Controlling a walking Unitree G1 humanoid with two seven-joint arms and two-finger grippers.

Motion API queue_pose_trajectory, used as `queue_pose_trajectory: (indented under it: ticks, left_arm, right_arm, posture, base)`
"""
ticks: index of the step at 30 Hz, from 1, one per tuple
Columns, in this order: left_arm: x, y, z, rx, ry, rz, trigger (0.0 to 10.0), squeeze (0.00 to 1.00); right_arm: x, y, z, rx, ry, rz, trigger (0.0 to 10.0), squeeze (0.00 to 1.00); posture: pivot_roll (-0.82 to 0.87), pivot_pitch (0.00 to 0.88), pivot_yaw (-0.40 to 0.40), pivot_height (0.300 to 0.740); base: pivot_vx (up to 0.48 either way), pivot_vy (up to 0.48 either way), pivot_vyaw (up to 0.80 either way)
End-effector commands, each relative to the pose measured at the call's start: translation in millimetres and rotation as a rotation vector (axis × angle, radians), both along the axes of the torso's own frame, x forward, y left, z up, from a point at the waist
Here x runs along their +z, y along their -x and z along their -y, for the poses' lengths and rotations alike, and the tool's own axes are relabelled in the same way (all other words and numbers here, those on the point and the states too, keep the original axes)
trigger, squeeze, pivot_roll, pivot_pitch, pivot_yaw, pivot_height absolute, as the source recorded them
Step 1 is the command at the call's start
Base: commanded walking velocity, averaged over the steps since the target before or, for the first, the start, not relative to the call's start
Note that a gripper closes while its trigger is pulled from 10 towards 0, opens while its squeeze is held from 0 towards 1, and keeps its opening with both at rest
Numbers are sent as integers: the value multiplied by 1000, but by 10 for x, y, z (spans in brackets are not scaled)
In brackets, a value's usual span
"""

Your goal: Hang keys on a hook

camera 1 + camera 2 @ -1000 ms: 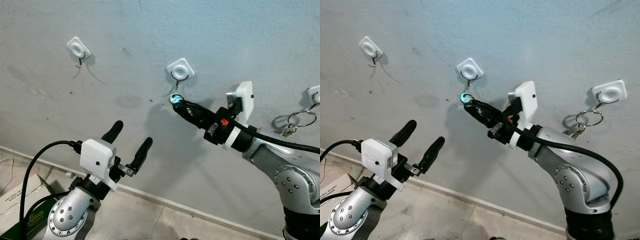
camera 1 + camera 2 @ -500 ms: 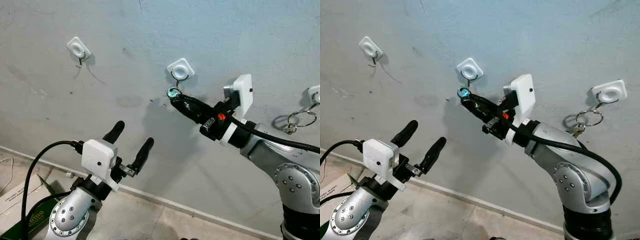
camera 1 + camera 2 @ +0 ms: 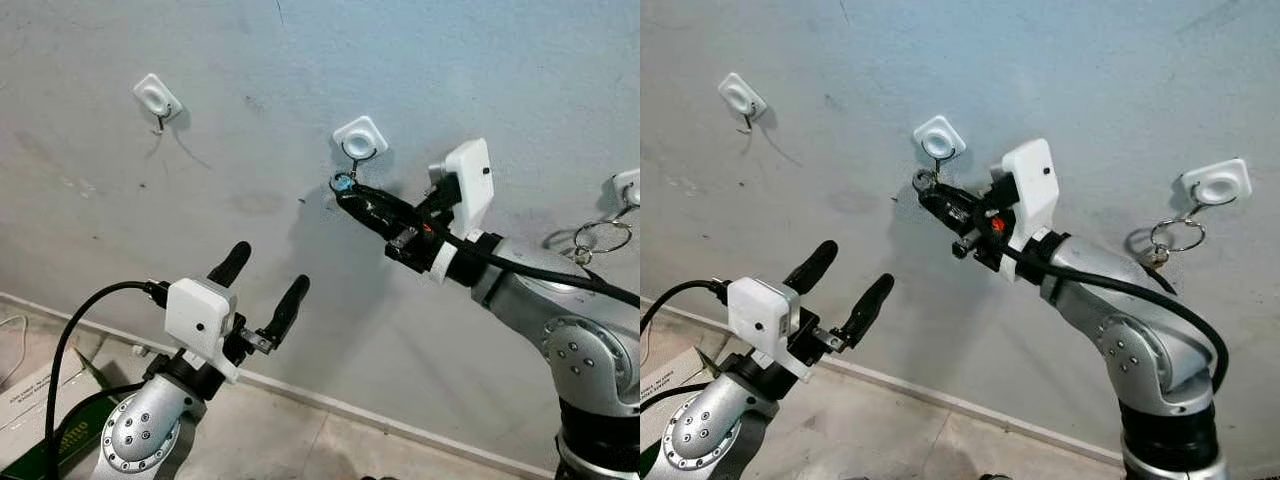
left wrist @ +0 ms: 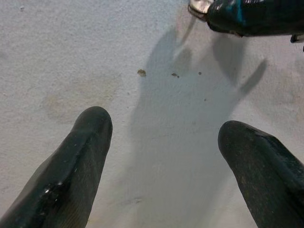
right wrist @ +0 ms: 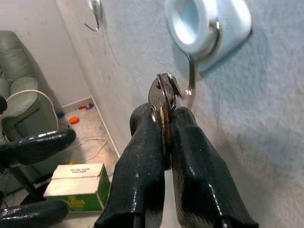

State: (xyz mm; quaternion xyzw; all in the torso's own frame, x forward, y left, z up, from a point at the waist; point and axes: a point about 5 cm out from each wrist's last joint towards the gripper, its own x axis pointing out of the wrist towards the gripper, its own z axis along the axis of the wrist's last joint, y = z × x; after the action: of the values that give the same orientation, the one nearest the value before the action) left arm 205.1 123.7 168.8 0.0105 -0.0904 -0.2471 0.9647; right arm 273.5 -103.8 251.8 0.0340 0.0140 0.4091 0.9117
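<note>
Below the middle hook (image 5: 199, 57), right pincer (image 5: 164, 126) clamps silver keys (image 5: 159, 95) (edge-on).

Right gripper (image 3: 927, 189) with key (image 3: 923, 179) below hook (image 3: 939, 151)

3 white wall hooks (image 3: 940, 139) (image 3: 743, 97) (image 3: 1219, 183), 2 grippers (image 3: 345, 190) (image 3: 262, 287), 1 key (image 5: 160, 97) in the right one's tips, 1 key ring (image 3: 1175, 236) off to its right.

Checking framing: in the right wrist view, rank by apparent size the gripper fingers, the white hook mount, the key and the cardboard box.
1. right gripper fingers, inflated by nearness
2. white hook mount, cropped
3. cardboard box
4. key
</note>
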Motion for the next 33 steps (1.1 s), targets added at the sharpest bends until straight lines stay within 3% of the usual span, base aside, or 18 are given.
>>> queue_pose_trajectory:
  ticks: [1,6,15,23,33]
  left_arm:
    - [-33,-10,-10,11,-9,-17,10000,0]
    - [-43,-10,-10,13,-11,-21,10000,0]
    - [-47,-9,-14,12,-11,-20,10000,0]
    - [-47,-14,-17,11,-13,-21,10000,0]
    - [-49,-17,-16,11,-15,-22,10000,0]
  right_arm:
    - [39,2,11,-8,-3,5,10000,0]
    - [42,-33,26,-26,-31,-29,10000,0]
    - [151,-18,79,-15,-82,28,10000,0]
    - [119,30,128,20,-75,23,10000,0]
    - [83,-43,187,-24,-69,5,10000,0]
  posture:
    - [25,111,6,740]
    - [25,111,6,740]
    - [25,112,7,740]
    - [23,113,8,740]
    - [23,112,9,740]
  base:
    - [0,0,0]
    - [0,0,0]
    - [0,0,0]
    - [0,0,0]
    - [0,0,0]
